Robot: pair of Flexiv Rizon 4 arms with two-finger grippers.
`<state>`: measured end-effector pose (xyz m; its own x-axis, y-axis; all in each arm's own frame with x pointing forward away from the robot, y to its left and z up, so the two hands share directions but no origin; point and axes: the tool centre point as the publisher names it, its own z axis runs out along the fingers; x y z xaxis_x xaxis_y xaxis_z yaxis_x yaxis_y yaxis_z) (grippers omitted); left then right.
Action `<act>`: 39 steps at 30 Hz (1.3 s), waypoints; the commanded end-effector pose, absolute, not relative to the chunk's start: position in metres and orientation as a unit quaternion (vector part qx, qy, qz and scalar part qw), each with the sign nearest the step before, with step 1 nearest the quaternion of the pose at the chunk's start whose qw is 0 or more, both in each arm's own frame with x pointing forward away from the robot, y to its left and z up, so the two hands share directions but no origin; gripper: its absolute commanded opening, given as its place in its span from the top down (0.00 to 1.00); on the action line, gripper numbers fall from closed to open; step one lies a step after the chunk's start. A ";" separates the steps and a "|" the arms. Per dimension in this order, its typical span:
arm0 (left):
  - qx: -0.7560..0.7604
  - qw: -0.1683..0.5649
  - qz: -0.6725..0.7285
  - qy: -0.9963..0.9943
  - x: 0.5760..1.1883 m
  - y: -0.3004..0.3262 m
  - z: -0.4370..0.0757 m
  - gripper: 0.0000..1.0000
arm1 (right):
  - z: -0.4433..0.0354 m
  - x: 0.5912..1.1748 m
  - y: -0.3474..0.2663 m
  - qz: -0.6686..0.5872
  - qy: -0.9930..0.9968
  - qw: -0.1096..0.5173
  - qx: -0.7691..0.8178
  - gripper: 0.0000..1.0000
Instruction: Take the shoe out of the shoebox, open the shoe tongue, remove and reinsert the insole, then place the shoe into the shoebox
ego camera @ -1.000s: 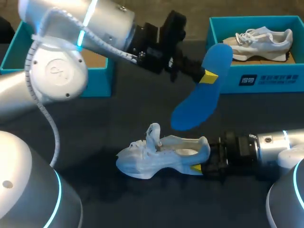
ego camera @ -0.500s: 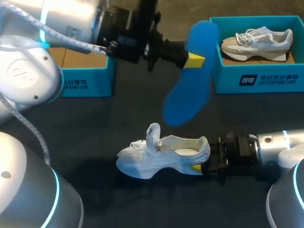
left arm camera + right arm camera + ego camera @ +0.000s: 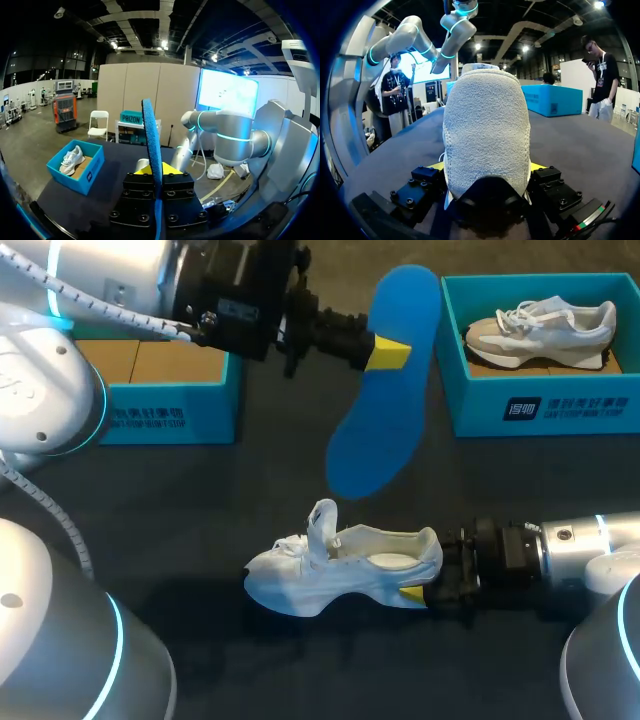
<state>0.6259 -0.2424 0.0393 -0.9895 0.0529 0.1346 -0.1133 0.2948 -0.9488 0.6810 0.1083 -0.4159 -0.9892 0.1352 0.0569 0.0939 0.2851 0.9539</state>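
Shoe (image 3: 340, 570) upright on worktop (image 3: 200, 500), tongue (image 3: 322, 520) raised, heel clenched between right fingers (image 3: 412, 592). Insole (image 3: 385, 380) well above shoe, pinched in left fingers (image 3: 388, 353), free end hanging toward it. To reinsert well: lower free end into shoe opening first, slide forward flat, keep heel braced.

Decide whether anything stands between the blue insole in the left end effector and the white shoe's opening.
Nothing visible does. The blue insole hangs in open air, apart from the white shoe, whose tongue stands up. The right end effector holds only its heel.
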 end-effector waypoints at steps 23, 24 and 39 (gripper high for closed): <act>0.017 0.104 0.600 -0.793 0.604 -0.215 0.066 1.00 | -0.416 0.680 0.110 0.593 0.802 0.018 0.072 1.00; 0.019 0.096 0.601 -0.793 0.603 -0.214 0.067 1.00 | -0.416 0.680 0.110 0.593 0.802 0.018 0.072 1.00; 0.028 0.109 0.602 -0.790 0.604 -0.210 0.065 1.00 | -0.416 0.680 0.110 0.593 0.802 0.018 0.072 1.00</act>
<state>0.6048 -0.2102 0.0666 -0.9747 0.0887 0.2053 -0.1743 0.2740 -0.9458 0.6810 0.1083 -0.4159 -0.9892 0.1352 0.0569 0.0938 0.2851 0.9539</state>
